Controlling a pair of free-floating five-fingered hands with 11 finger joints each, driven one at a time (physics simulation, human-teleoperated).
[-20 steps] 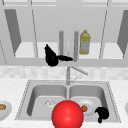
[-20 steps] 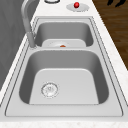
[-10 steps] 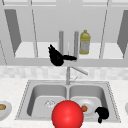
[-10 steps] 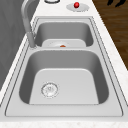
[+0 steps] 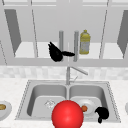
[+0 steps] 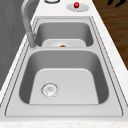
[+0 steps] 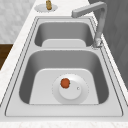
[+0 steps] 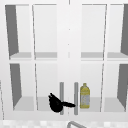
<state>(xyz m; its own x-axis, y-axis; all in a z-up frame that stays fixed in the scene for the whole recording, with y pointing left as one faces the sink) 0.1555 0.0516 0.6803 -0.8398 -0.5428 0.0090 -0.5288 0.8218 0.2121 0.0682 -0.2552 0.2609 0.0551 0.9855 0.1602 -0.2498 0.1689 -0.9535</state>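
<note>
Left hand (image 5: 56, 53) up at left cabinet door handle (image 5: 61, 40), fingers spread, thumb stretched across toward right handle (image 5: 76, 45), gripping nothing; yellow bottle (image 5: 84, 42) behind glass on lower shelf. Right hand (image 5: 102, 113) curled, holding nothing, low by sink (image 5: 110, 95) front rim, near plate (image 7: 75, 96) with one orange bit (image 7: 65, 83). Two hands, two handles, one bottle, one red ball (image 5: 67, 114), two basins.

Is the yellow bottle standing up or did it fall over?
Standing up. The yellow bottle sits upright on the cabinet shelf, cap on top, to the right of the left hand.
</note>
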